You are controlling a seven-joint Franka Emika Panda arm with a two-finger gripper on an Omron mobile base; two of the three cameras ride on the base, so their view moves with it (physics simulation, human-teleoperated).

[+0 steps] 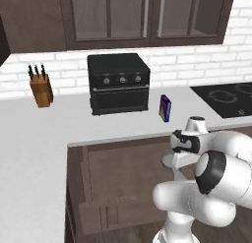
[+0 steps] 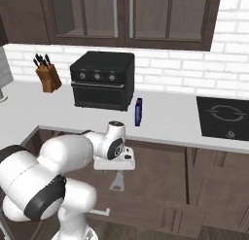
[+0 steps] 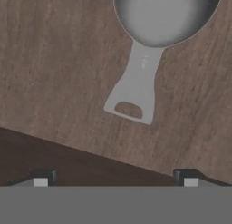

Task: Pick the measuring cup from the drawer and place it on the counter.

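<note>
The measuring cup (image 3: 149, 46) lies on the wooden floor of the open drawer (image 3: 54, 73). Its round bowl sits at the top of the hand view and its flat handle, with a slot at the end, points toward me. My gripper (image 3: 115, 177) hangs above the handle end, open, with nothing between its fingertips (image 3: 43, 177). In the right base view the gripper (image 2: 116, 169) points down into the drawer (image 2: 160, 178), with the cup's grey handle (image 2: 118, 182) just below it. The left base view shows the gripper (image 1: 176, 163) over the drawer (image 1: 123, 173), below the light counter (image 1: 29, 138).
On the counter (image 2: 165, 117) stand a black toaster oven (image 1: 118, 83), a knife block (image 1: 41, 87) and a dark blue box (image 1: 165, 108) near the front edge. A black cooktop (image 1: 226, 99) is set in at the right. The drawer's front panel (image 1: 113, 215) juts out toward my base.
</note>
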